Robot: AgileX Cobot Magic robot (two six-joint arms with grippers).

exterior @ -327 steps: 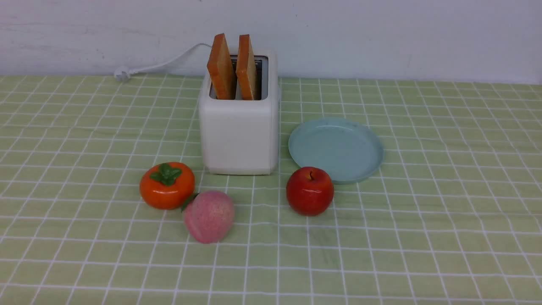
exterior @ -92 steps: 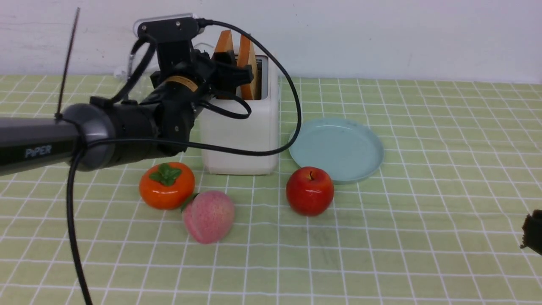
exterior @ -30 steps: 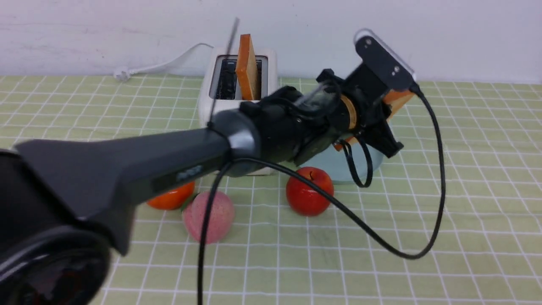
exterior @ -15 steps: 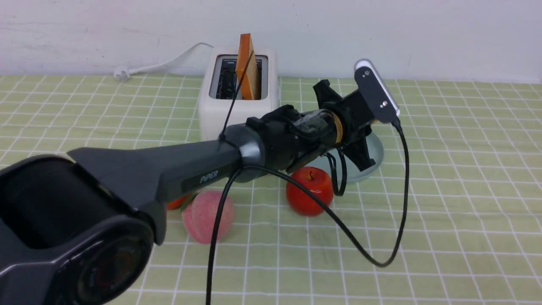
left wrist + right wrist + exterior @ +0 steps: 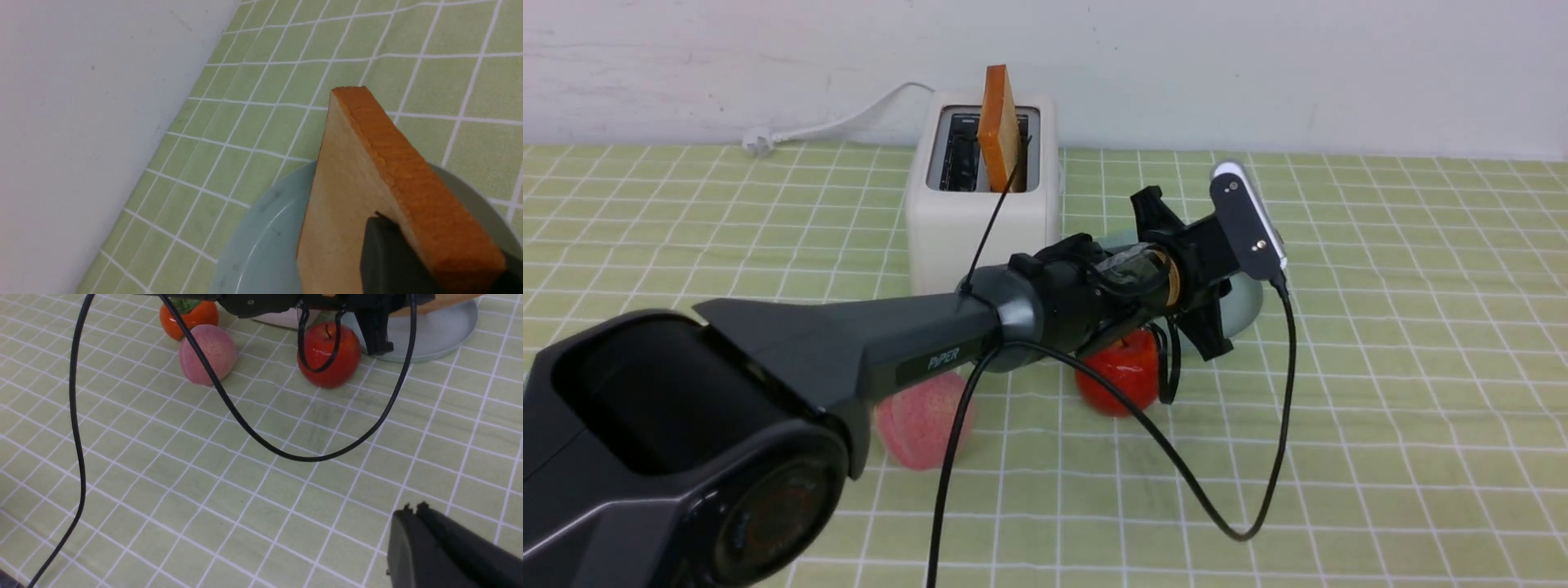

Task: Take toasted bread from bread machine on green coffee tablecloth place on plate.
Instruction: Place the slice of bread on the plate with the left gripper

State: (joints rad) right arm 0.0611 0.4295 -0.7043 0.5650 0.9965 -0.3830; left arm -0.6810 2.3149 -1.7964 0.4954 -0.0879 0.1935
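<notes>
- Two toast slices: the standing slice (image 5: 999, 122) sits upright in the bread machine's (image 5: 980, 220) right slot. The tilted slice (image 5: 367, 183) hangs over the plate (image 5: 253, 253), at the machine's 4 o'clock.
- Apple (image 5: 1107, 380) at the plate's 7 o'clock, under the left arm. Peach (image 5: 923, 425) and persimmon (image 5: 202, 318) lie at the machine's 7 o'clock on the cloth-covered table (image 5: 1380, 367).
- Left tool (image 5: 441, 261) is clamped on the tilted slice; right tool (image 5: 412, 510) has its tips together and holds nothing.

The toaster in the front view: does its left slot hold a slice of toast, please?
No, the left slot of the toaster is empty; only the right slot holds an upright toast slice.
</notes>
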